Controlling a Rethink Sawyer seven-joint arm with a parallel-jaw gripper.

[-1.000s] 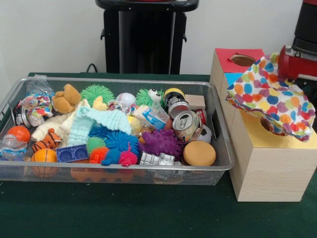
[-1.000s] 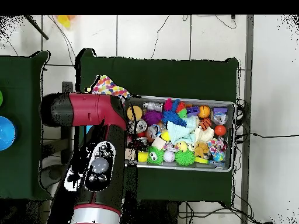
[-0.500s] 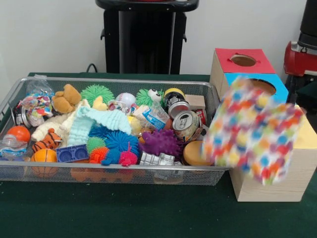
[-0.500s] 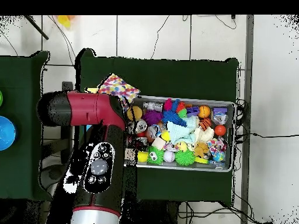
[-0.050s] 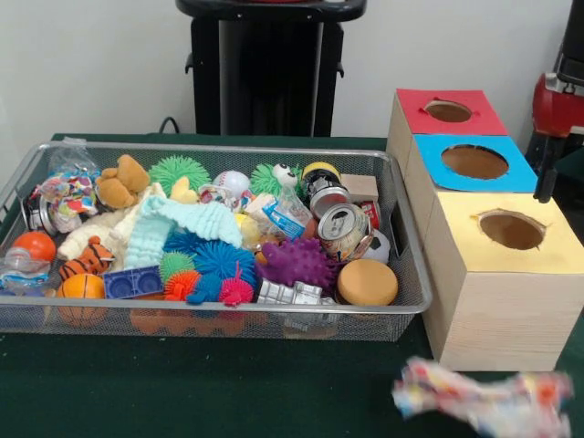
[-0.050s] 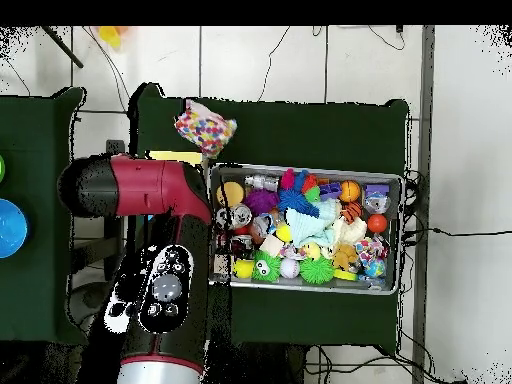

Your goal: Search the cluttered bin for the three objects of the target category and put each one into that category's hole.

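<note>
A polka-dot cloth (image 5: 484, 401) (image 6: 205, 128) falls crumpled and blurred toward the green table, in front of the wooden box row. It is apart from my gripper (image 5: 547, 178), which shows only as a red and black part at the right edge, beside the blue-topped box. The box row has a red-topped hole (image 5: 448, 110), a blue-topped hole (image 5: 474, 161) and a yellow-topped hole (image 5: 511, 230), all uncovered. In the mesh bin (image 5: 210, 319) lie a mint knitted cloth (image 5: 182, 224) and another polka-dot cloth (image 5: 64, 192) at the left end. My arm (image 6: 150, 190) hides the boxes from above.
The bin (image 6: 401, 230) is crowded with spiky balls, a purple spiky toy (image 5: 297, 263), tin cans (image 5: 342, 228), a tan round sponge (image 5: 367, 282), plush toys and orange balls. A black stand (image 5: 265, 68) rises behind the bin.
The polka-dot cloth left my gripper as it opened, fell past the box front and neared the table. The arm drew back toward the right edge.
</note>
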